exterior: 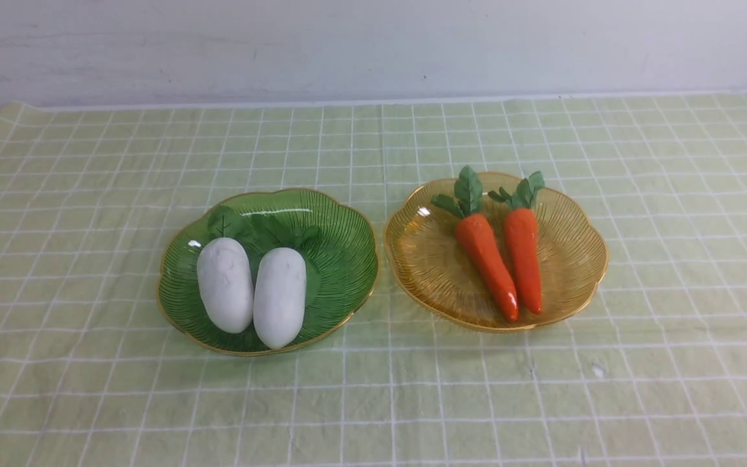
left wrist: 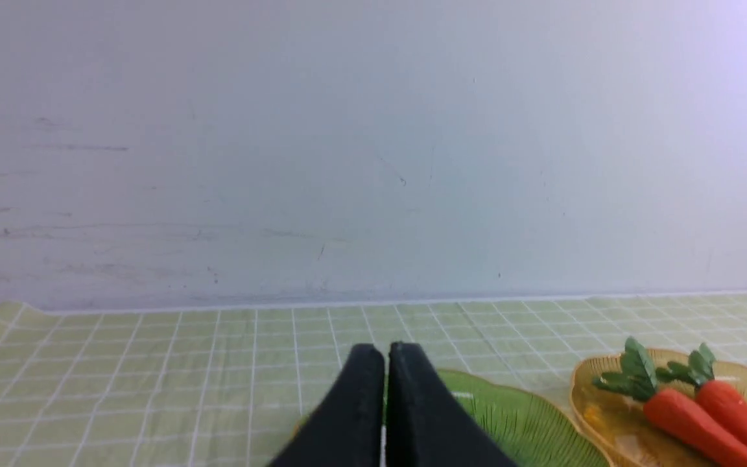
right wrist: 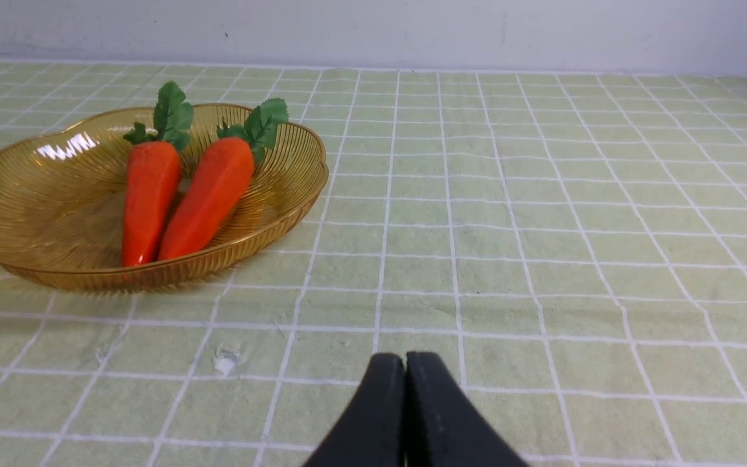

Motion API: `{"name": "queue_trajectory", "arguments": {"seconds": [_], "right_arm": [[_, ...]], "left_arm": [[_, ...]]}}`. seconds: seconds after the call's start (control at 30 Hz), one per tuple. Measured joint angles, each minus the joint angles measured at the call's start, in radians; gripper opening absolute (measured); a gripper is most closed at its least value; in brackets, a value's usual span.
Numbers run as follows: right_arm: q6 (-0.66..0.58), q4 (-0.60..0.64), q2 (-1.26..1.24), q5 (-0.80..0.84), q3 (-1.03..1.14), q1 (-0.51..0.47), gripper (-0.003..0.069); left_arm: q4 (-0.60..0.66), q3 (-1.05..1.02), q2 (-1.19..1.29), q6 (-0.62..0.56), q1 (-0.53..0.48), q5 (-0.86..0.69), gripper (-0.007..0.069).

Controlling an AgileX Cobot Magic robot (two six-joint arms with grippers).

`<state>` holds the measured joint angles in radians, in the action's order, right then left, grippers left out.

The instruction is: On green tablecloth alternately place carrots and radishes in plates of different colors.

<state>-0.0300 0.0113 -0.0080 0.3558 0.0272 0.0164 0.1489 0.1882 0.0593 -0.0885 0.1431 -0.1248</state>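
On the green tablecloth (exterior: 56, 214), the deep green plate (exterior: 341, 253) holds two white radishes (exterior: 225, 284) (exterior: 280, 296) side by side. The amber plate (exterior: 568, 259) to its right holds two orange carrots (exterior: 487, 263) (exterior: 524, 256), leafy tops pointing away from me. Neither gripper shows in the front view. In the left wrist view my left gripper (left wrist: 386, 353) is shut and empty, in front of the green plate (left wrist: 516, 421); the carrots (left wrist: 691, 421) lie off to the side. In the right wrist view my right gripper (right wrist: 405, 362) is shut and empty above bare cloth, apart from the amber plate (right wrist: 36, 201) with carrots (right wrist: 146, 194).
A pale wall (exterior: 373, 45) runs along the cloth's far edge. The cloth is slightly wrinkled, with a small white speck (exterior: 597, 371) in front of the amber plate. Bare cloth lies to the left, right and front of both plates.
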Motion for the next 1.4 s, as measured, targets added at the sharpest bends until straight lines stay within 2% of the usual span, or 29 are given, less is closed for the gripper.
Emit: {"name": "queue_trajectory", "arguments": {"seconds": [0.37, 0.5, 0.73, 1.07, 1.23, 1.4], "right_arm": [[0.000, 0.000, 0.000, 0.000, 0.000, 0.000, -0.0015], [0.000, 0.000, 0.000, 0.000, 0.000, 0.000, -0.0015], [0.000, 0.000, 0.000, 0.000, 0.000, 0.000, -0.0015], [0.000, 0.000, 0.000, 0.001, -0.001, 0.000, -0.0015], [-0.010, 0.000, 0.000, 0.001, -0.001, 0.000, -0.0015], [-0.011, 0.000, 0.000, 0.001, -0.001, 0.000, -0.0015]], "left_arm": [[0.000, -0.139, 0.000, 0.000, 0.000, -0.015, -0.0008], [-0.045, -0.210, -0.041, 0.004, 0.000, -0.091, -0.0008], [-0.123, -0.217, -0.070, 0.026, 0.000, -0.242, -0.0008], [-0.126, -0.217, -0.070, 0.026, -0.002, -0.252, -0.0008], [-0.126, -0.217, -0.070, 0.027, -0.054, -0.252, -0.0008], [-0.126, -0.217, -0.070, 0.027, -0.065, -0.252, -0.0008]]}}
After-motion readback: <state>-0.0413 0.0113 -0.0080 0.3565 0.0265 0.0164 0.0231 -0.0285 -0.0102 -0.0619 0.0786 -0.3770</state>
